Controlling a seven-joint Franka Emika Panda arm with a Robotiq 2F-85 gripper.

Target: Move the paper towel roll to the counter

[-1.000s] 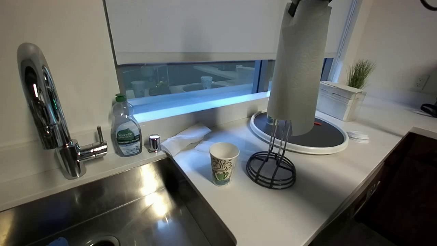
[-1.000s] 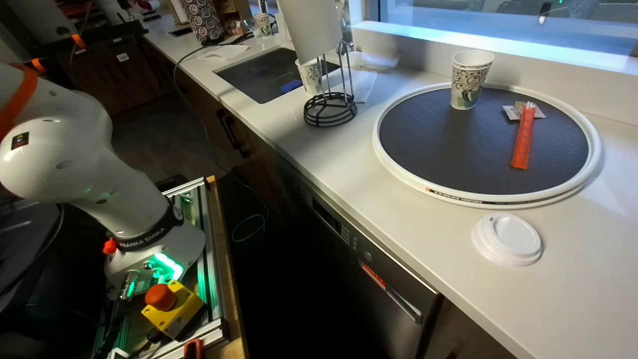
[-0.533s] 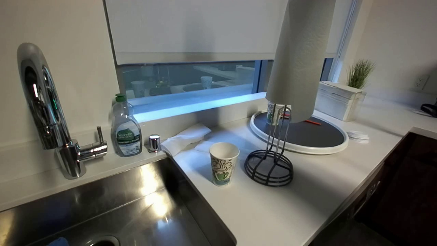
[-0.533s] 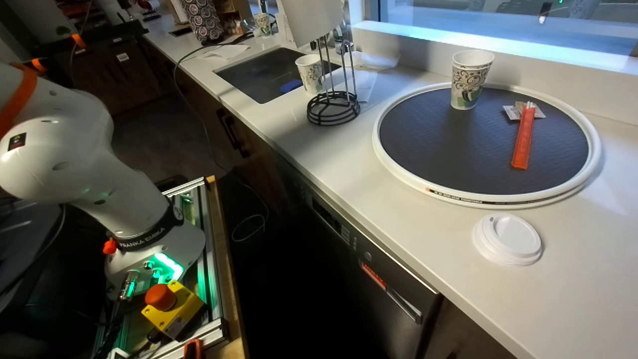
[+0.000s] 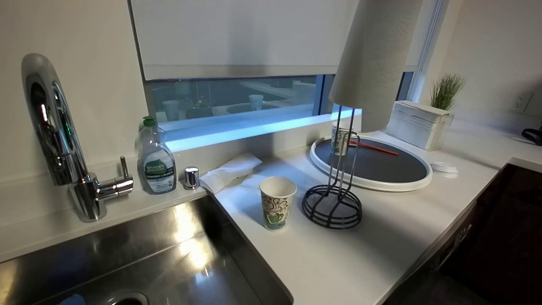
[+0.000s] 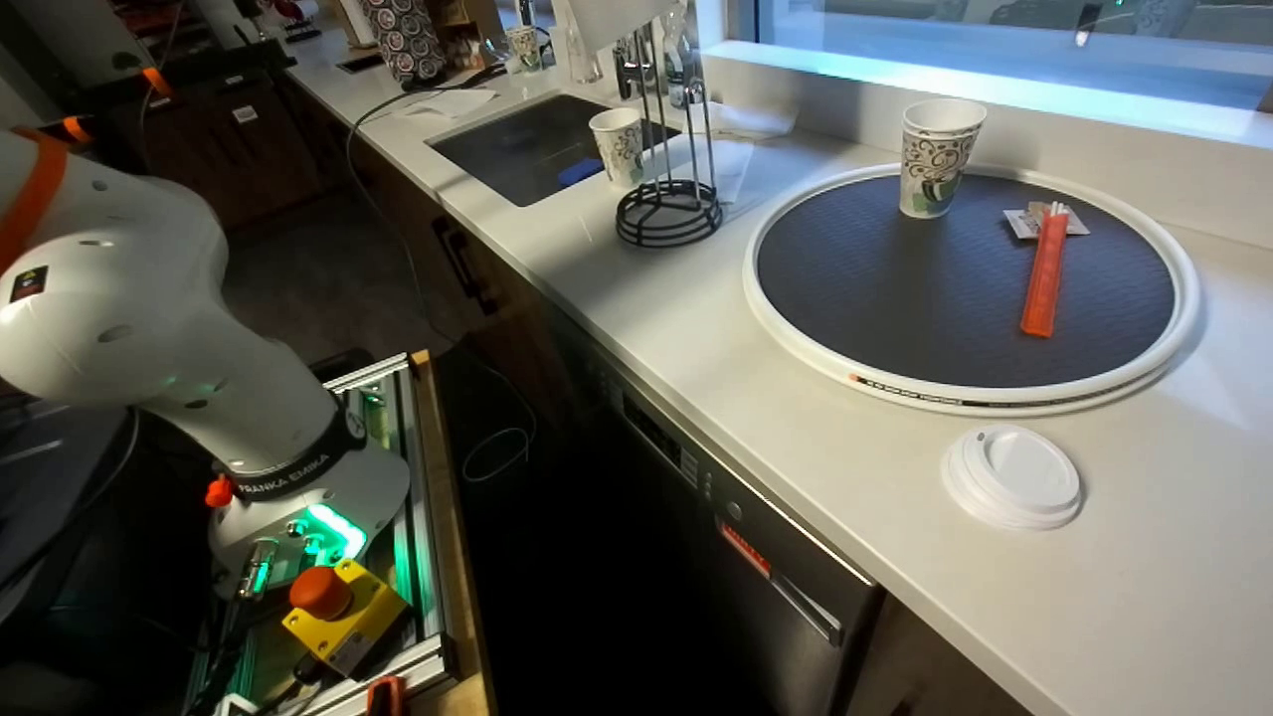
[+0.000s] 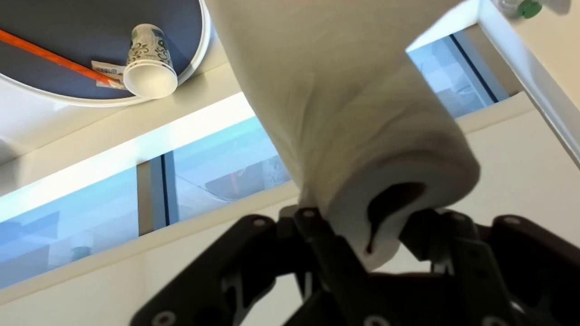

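Observation:
The white paper towel roll [image 5: 377,63] hangs tilted above the counter [image 5: 334,267]. Its lower end also shows at the top of an exterior view [image 6: 619,18]. In the wrist view my gripper [image 7: 362,222] is shut on the upper end of the roll [image 7: 340,90], squeezing its core out of round. The gripper is outside both exterior views. The black wire holder stand [image 5: 332,214] stands on the counter below the roll. Its tall wires reach up to the roll's lower end, and their tops are hidden there.
A paper cup [image 5: 276,207] stands between the holder and the steel sink [image 5: 106,245]. A round dark-centred tray [image 6: 786,323] holds another cup [image 6: 940,164] and a red chopstick sleeve [image 6: 1044,278]. White lids [image 6: 1009,477] lie beside it. A soap bottle [image 5: 157,165] stands by the faucet [image 5: 51,127].
The roll has risen and tilted more, uncovering more of the holder's wires and the cup on the tray. The holder has shifted slightly on the counter.

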